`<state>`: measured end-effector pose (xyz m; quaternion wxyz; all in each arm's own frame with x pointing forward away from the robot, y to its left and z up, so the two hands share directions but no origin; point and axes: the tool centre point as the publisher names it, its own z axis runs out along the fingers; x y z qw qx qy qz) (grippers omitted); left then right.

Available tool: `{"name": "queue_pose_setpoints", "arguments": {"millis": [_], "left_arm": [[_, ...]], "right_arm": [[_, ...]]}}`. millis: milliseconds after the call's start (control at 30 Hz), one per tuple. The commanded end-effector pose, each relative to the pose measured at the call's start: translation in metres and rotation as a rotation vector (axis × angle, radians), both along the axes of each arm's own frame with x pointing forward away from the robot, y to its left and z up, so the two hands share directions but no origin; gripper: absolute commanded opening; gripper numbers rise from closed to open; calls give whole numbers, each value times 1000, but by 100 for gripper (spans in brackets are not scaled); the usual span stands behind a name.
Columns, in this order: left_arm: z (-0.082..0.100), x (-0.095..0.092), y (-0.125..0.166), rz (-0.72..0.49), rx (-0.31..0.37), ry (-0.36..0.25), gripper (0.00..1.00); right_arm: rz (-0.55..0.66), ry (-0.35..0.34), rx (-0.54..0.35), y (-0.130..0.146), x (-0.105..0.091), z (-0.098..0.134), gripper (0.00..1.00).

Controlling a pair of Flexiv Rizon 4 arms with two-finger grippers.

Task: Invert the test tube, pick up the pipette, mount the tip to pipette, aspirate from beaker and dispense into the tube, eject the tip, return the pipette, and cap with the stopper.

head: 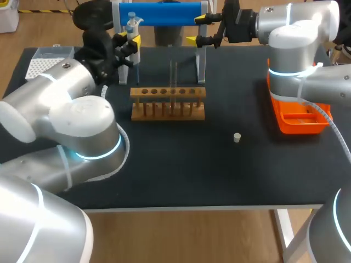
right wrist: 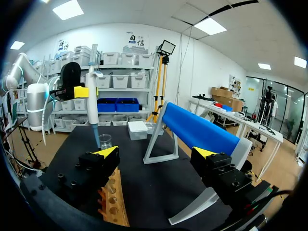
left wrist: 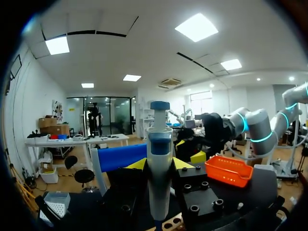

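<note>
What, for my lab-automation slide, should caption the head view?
Left gripper holds the pipette upright beyond the wooden rack; right gripper, open, hangs by the blue stand.

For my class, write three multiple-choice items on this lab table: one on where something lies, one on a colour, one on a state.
1. Where is the white stopper?
A) in the tray
B) on the bare table, apart from the wooden rack
C) in a hole of the rack

2. What colour is the tray?
A) blue
B) orange
C) green

3. The left pincer is:
A) open and empty
B) shut on the stopper
C) shut on the pipette

Key:
1 B: the head view shows the stopper alone on the dark tabletop.
2 B: the tray near the table's right edge is bright orange.
3 C: the pipette stands upright between both yellow tips.
</note>
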<state>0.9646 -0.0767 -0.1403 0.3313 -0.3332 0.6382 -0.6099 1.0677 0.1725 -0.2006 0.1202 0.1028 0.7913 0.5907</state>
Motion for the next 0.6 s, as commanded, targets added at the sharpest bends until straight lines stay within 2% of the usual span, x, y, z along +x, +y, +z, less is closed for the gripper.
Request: {"name": "queue_pose_setpoints", "arguments": {"millis": [33, 600], "left_arm": [[7, 15, -11, 95, 30, 41, 0], [8, 48, -8, 173, 57, 99, 0]], "right_arm": [[-3, 0, -2, 0, -1, 1, 100], [-3, 0, -2, 0, -1, 1, 100]]}}
